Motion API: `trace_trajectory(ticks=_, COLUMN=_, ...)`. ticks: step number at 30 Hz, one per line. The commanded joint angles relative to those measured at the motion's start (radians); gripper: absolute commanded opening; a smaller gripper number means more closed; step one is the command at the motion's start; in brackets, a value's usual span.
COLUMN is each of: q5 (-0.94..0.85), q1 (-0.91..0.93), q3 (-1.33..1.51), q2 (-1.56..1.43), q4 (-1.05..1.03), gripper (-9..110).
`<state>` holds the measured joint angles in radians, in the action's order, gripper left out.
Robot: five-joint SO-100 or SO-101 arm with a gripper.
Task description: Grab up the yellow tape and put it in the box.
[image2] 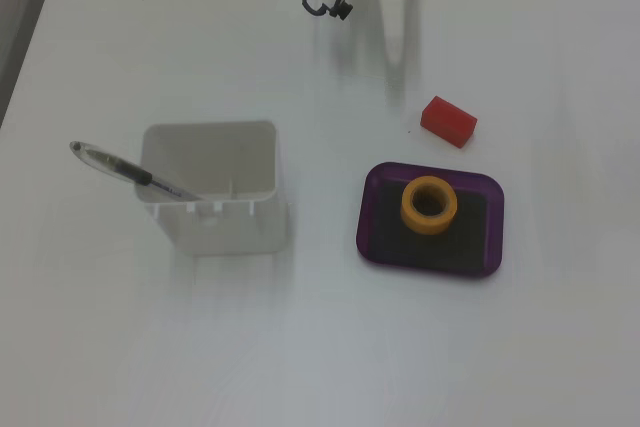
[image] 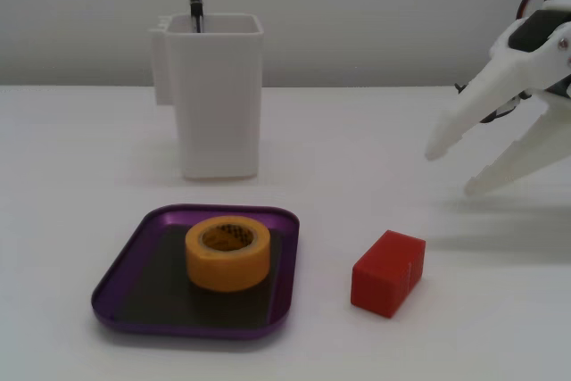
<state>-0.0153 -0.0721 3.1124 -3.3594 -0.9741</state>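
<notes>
The yellow tape (image: 227, 252) lies flat, hollow core up, on the dark bottom of the purple box (image: 120, 283). In the other fixed view the tape (image2: 430, 205) sits in the upper middle of the box (image2: 375, 217). My white gripper (image: 452, 171) hangs above the table at the right, well clear of the box, with its two fingers spread apart and nothing between them. In the top-down fixed view the gripper (image2: 396, 37) reaches in from the top edge and is pale against the white table.
A red block (image: 387, 272) lies on the table between the box and the gripper; it also shows in the top-down fixed view (image2: 448, 121). A tall white square container (image: 214, 95) with a pen (image2: 130, 172) in it stands behind the box.
</notes>
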Motion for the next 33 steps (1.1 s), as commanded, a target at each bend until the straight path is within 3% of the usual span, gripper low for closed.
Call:
trace_trajectory(ticks=1, q5=0.006, q1=-0.002, q3=0.014, q2=-0.106, q4=-0.002, gripper=12)
trace_trajectory(ticks=4, q5=0.006, q1=-0.008, q3=0.014, q2=-0.106, q4=-0.002, gripper=10)
trace_trajectory(ticks=7, q5=0.006, q1=-0.009, q3=0.011, q2=-0.106, q4=-0.012, gripper=-1)
trace_trajectory(ticks=33, q5=0.002, q1=-0.006, q3=0.012, q2=-0.106, q4=-0.008, gripper=0)
